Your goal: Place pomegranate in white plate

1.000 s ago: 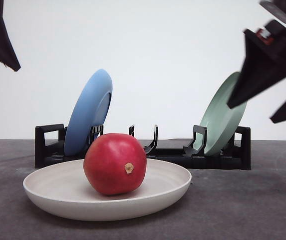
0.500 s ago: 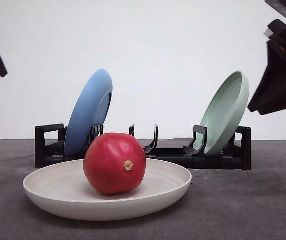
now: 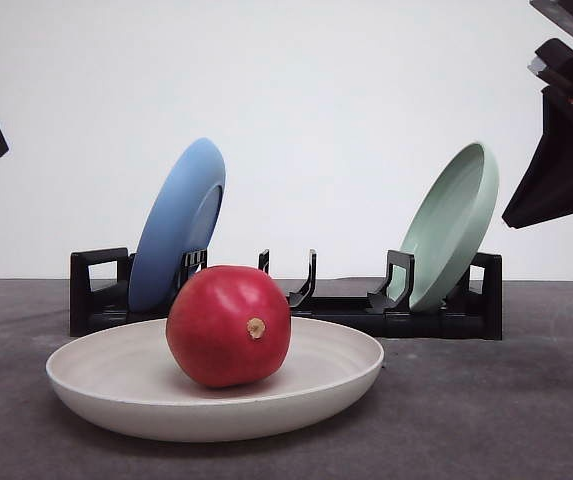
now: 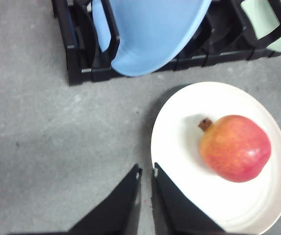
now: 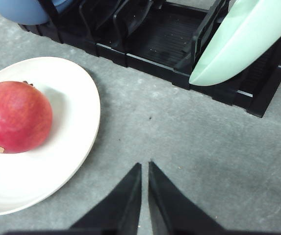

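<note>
Front view, fruit: I see the pomegranate (image 3: 229, 326) sitting inside the white plate (image 3: 116, 385), resting on its floor near the centre, tan nub facing me.
Front view, rack: the black dish rack (image 3: 94, 290) stands behind the white plate, with the blue plate (image 3: 179, 220) and the pale green plate (image 3: 454, 225) leaning in it.
Front view, arms: both hang high, well above the white plate.
Left wrist view, claw: my left gripper (image 4: 145, 172) has its fingers pinched to a thin slit, holding nothing, over the grey table (image 4: 42, 147) just beside the white plate's rim.
Right wrist view, claw: my right gripper (image 5: 144, 166) is likewise nearly closed and empty, to the right of the white plate.
Handling: I judge the fruit firm, fairly heavy, glossy and prone to roll; I would grip across its widest middle, off the nub.
Progress: placement looks done.
</note>
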Tool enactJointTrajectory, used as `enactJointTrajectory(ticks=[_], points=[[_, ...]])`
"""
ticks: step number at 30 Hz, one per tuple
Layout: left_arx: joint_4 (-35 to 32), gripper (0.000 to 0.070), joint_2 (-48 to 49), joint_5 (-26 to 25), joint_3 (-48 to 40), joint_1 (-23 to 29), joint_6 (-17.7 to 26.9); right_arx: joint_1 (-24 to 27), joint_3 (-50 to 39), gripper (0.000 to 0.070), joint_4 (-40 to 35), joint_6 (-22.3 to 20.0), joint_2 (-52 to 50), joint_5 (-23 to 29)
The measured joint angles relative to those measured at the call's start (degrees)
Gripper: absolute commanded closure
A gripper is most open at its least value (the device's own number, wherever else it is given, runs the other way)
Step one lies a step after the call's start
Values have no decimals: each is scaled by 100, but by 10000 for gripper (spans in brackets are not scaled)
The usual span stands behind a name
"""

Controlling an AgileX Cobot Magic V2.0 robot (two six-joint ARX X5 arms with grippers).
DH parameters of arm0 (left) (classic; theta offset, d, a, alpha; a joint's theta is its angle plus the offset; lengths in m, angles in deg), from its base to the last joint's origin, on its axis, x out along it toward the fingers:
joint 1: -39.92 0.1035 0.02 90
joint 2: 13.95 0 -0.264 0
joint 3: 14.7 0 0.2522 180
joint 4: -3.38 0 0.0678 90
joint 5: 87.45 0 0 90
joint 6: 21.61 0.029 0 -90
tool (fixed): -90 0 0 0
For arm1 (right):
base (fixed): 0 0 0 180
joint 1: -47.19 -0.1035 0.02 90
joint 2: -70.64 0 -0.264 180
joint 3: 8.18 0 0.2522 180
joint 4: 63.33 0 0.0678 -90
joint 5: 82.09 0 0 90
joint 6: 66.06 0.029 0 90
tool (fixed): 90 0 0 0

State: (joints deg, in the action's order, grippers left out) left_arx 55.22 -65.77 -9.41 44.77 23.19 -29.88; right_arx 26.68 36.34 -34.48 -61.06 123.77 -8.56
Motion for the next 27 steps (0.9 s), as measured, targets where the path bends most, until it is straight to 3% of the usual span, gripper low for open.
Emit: enactJointTrajectory(ticks=[5, 15, 22, 27], points=[[-197, 683, 246, 10, -84, 135, 227, 0, 0, 683, -1, 0, 0, 0], [-1602, 683, 1750, 237, -1241, 1038, 1170, 0, 0, 683, 1, 0, 0, 0], [-2232, 683, 2861, 472, -2197, 1703, 1275, 0, 0, 683, -1, 0, 0, 0], [-2322, 683, 3649, 518, -2998, 1941, 1088, 0, 0, 683, -1, 0, 0, 0]])
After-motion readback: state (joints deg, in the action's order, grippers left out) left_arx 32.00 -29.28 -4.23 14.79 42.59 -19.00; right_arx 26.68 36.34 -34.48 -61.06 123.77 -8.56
